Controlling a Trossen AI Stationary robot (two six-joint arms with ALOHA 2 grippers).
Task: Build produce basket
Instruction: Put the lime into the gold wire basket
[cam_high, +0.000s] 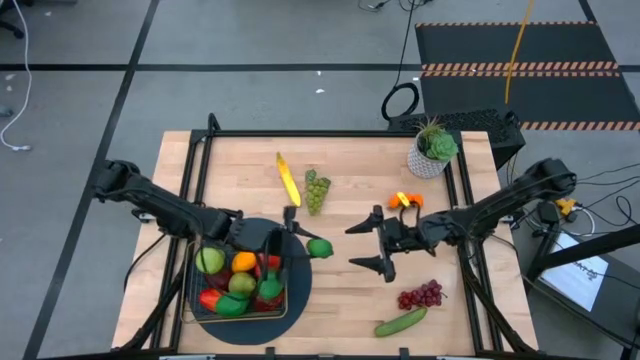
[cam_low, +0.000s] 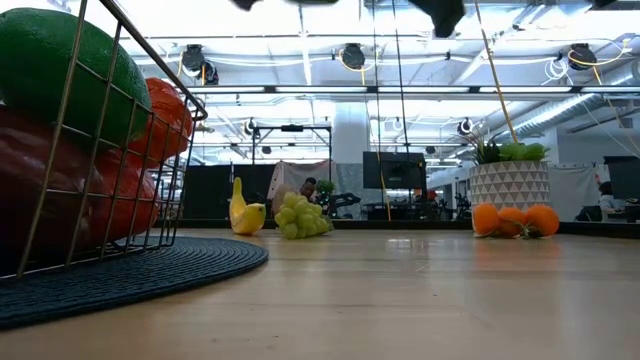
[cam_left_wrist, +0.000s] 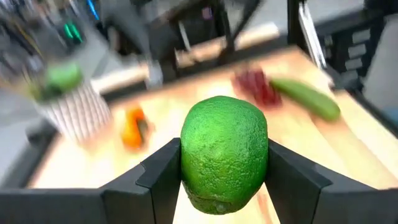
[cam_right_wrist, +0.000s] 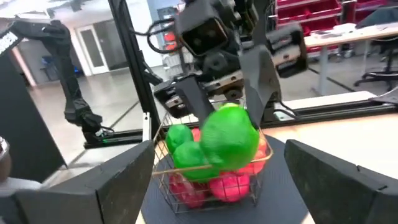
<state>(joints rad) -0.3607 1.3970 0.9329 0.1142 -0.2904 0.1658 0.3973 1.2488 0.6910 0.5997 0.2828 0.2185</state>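
The shallow square dark wire-mesh basket (cam_high: 196, 300) sits on a round dark woven mat (cam_high: 296, 300) at the near left of the pale wooden table (cam_high: 350, 300). It already holds a heap of plastic produce: a green pear (cam_high: 209, 261), an orange (cam_high: 243, 262), red peppers (cam_high: 210, 298) and other green pieces. In the low view the basket's wires (cam_low: 120, 130) stand close up, with a green fruit and red ones pressed behind them.

Just beside the basket's right edge, the left gripper (cam_high: 300, 240) pinches a round green lime (cam_high: 320, 248) between its two dark fingers (cam_left_wrist: 163, 177); the left wrist view shows the lime (cam_left_wrist: 224, 152) clamped on both sides, and the right wrist view shows it (cam_right_wrist: 229, 138) held in front of the basket.

Further right of the basket, over bare table, the right gripper (cam_high: 372, 245) stands with its fingers spread wide and nothing between them.

Beyond the basket lie a yellow banana (cam_high: 288, 178) and a bunch of green grapes (cam_high: 316, 190). To the right of the basket, past the right gripper, lie a bunch of purple-red grapes (cam_high: 421, 295) and a long green cucumber (cam_high: 401, 321), with small orange fruits (cam_high: 405, 200) farther back. A potted green plant in a white patterned pot (cam_high: 432, 150) stands at the far right corner, well apart from the basket.
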